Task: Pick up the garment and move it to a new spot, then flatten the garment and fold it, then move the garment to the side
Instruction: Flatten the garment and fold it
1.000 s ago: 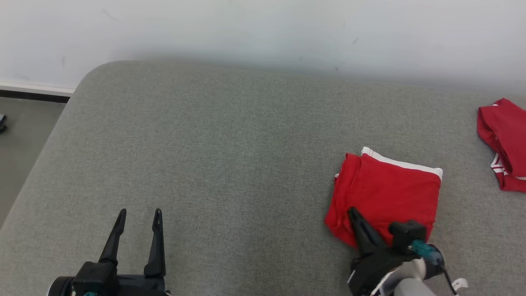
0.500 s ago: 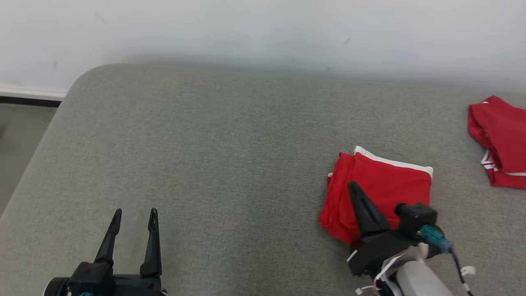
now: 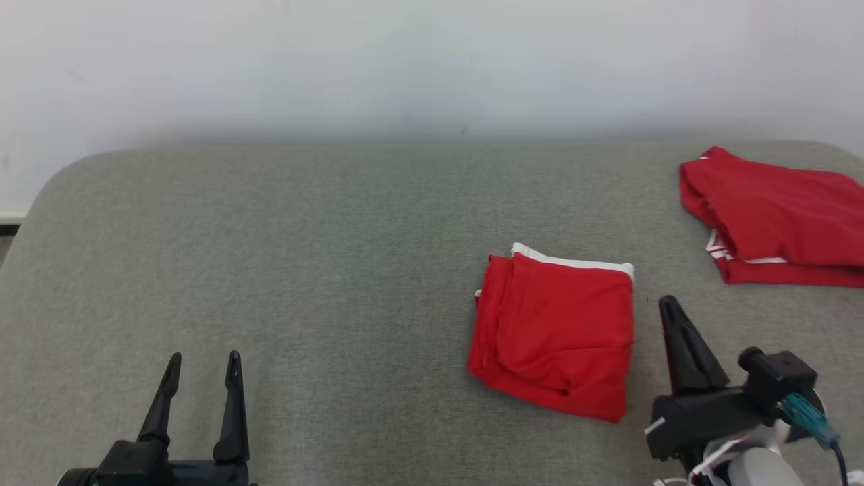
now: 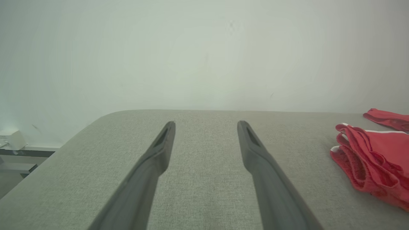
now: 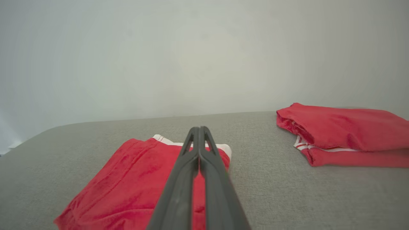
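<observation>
1. A pale wall (image 3: 405,61) is running along the far side of the scene.
2. A grey fabric-covered worktop (image 3: 304,270) is stretching from the near edge to the wall, with rounded far corners.
3. A second red garment (image 3: 776,216) with white stripes is lying at the far right, well apart from the folded one.
4. The garment (image 3: 557,331), red with a white band along its far edge, is lying folded into a compact rectangle right of centre on the worktop.
5. The right pincer (image 3: 667,305) is sitting just beside the garment's right edge with its two dark fingers pressed together, pinching nothing and pointing toward the wall.
6. The left pincer (image 3: 204,356) is hovering at the near left, well apart from both garments, with its fingers spread wide over bare fabric and gripping nothing.
</observation>
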